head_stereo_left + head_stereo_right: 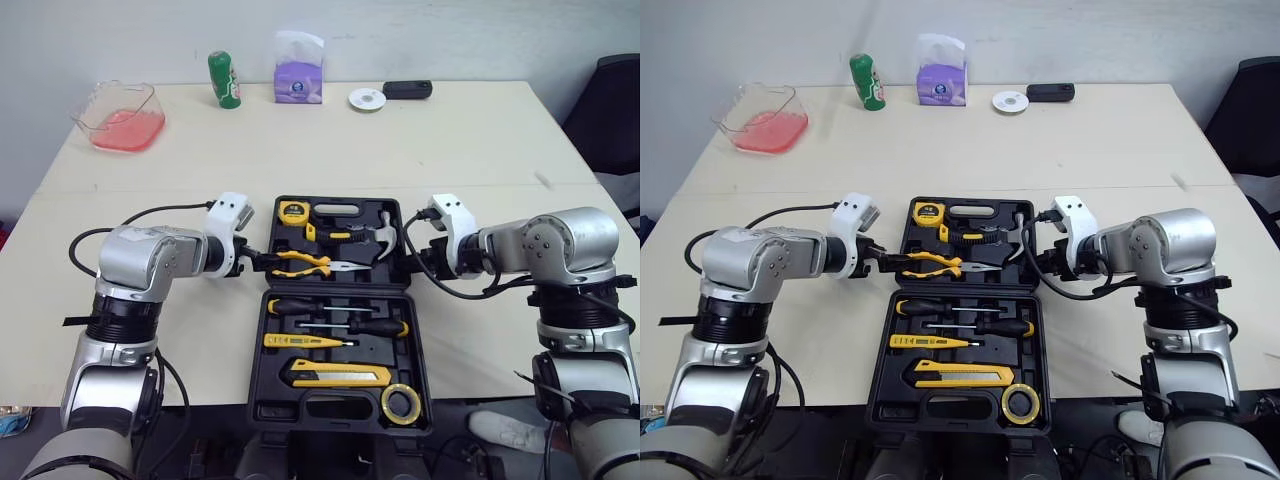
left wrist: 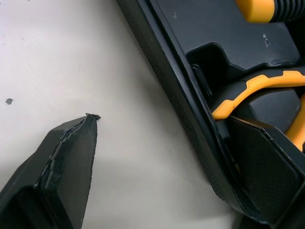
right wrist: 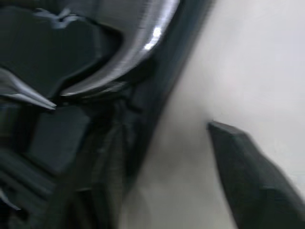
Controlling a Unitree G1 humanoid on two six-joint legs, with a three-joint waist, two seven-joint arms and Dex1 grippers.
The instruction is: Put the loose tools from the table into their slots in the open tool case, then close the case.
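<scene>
In the middle, the left claw (image 1: 258, 262) sits wide open and the right claw (image 1: 408, 258) half open, empty, over the case (image 1: 272, 395) sides, ready to shut it.

black plastic tool case (image 2: 181, 90): matt, grained | steel hammer head (image 3: 143, 38): glossy | beige tabletop (image 1: 470, 140): smooth, matt | clear plastic tub (image 1: 152, 108): glossy

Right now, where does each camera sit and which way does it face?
Left eye view: on the head, looking forward and down at the tool case on the table; both arms show.
Right eye view: same head, same scene, both arms.
Left wrist view: on the left wrist, along the left gripper straddling the case's left wall.
Right wrist view: on the right wrist, along the right gripper at the case's right wall.
</scene>
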